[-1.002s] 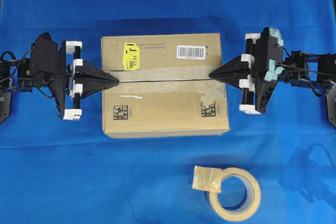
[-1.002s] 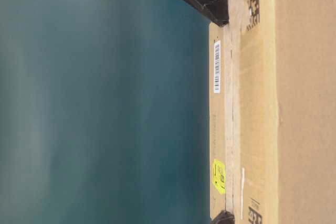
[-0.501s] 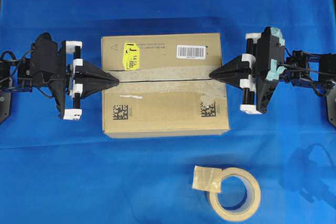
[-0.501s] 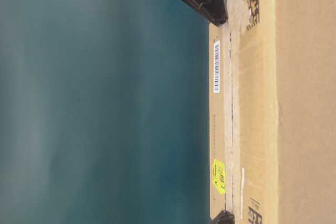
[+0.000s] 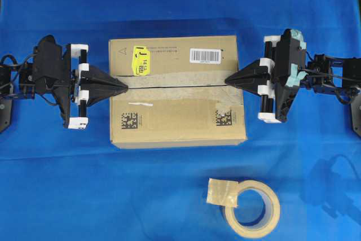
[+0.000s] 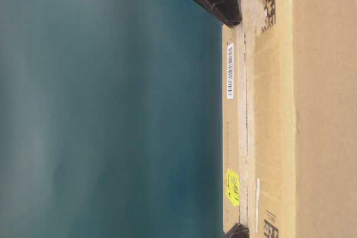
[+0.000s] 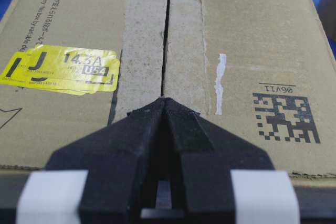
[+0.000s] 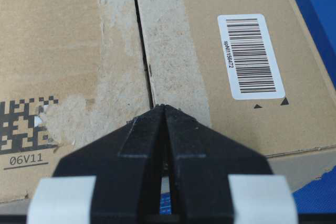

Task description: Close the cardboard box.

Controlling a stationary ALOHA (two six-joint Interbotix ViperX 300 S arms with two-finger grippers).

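The cardboard box (image 5: 177, 111) lies in the middle of the blue cloth with its top flaps folded flat. They meet along a narrow seam (image 5: 175, 86) between old tape marks. My left gripper (image 5: 124, 87) is shut, and its tip rests on the seam's left end, beside the yellow sticker (image 7: 63, 69). My right gripper (image 5: 227, 80) is also shut, with its tip on the seam's right end, below the white barcode label (image 8: 251, 56). The left wrist view shows the left gripper (image 7: 166, 100) touching the box (image 7: 252, 35). The right wrist view shows the right gripper (image 8: 164, 107) doing the same. Neither holds anything.
A tan tape roll (image 5: 256, 185) lies on the blue cloth (image 5: 113, 196) in front of the box, to the right. The table-level view, turned sideways, shows the box (image 6: 312, 110) close up with both tips at its top.
The right gripper has stayed still at the box's right edge. The box and the left gripper have not moved.
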